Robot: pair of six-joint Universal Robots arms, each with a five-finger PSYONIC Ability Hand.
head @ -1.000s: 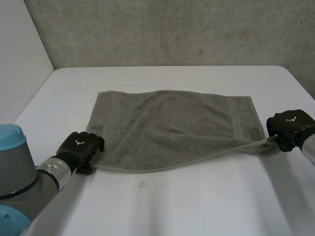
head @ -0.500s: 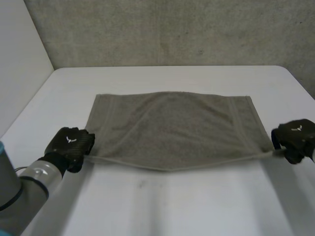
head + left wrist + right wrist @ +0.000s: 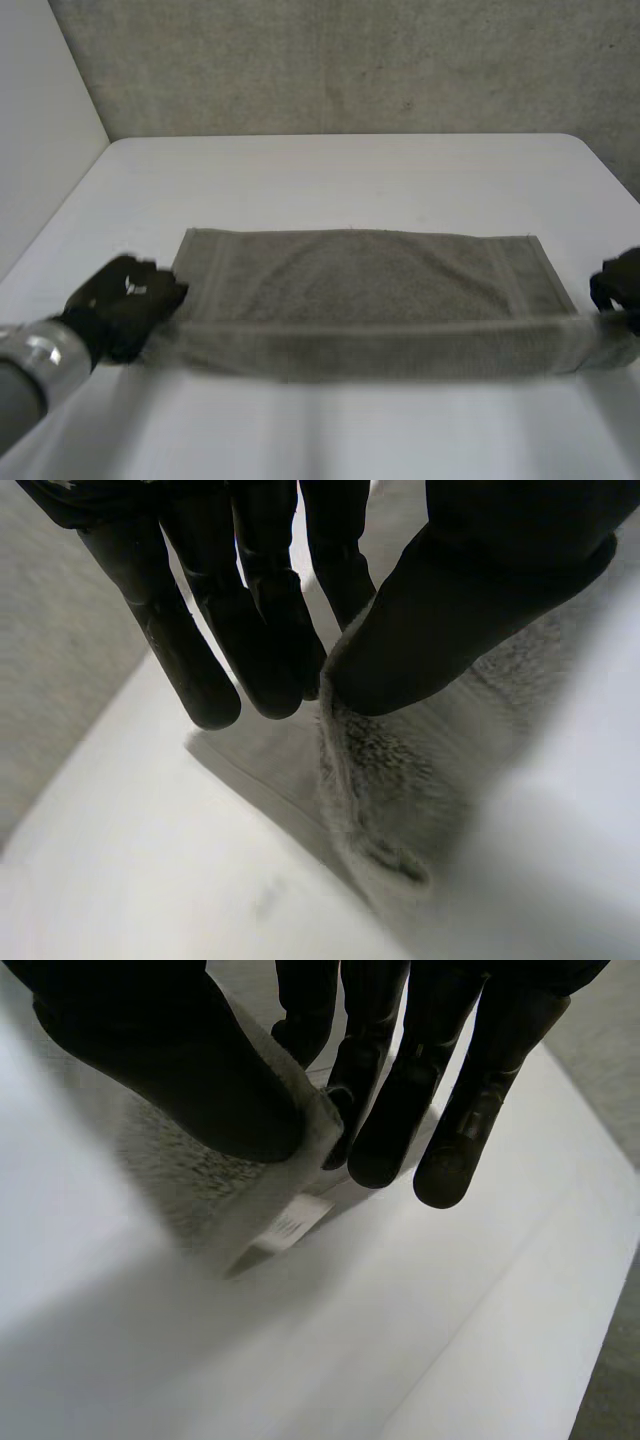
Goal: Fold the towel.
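While the black left hand (image 3: 125, 298) is pinching the near left corner of the grey-brown rectangular terry towel (image 3: 370, 275) between thumb and fingers, the black right hand (image 3: 620, 283) is pinching the near right corner likewise. Set well apart, they are holding that edge taut and raised. Beyond, the towel's far part is lying flat on the white table (image 3: 350, 170).
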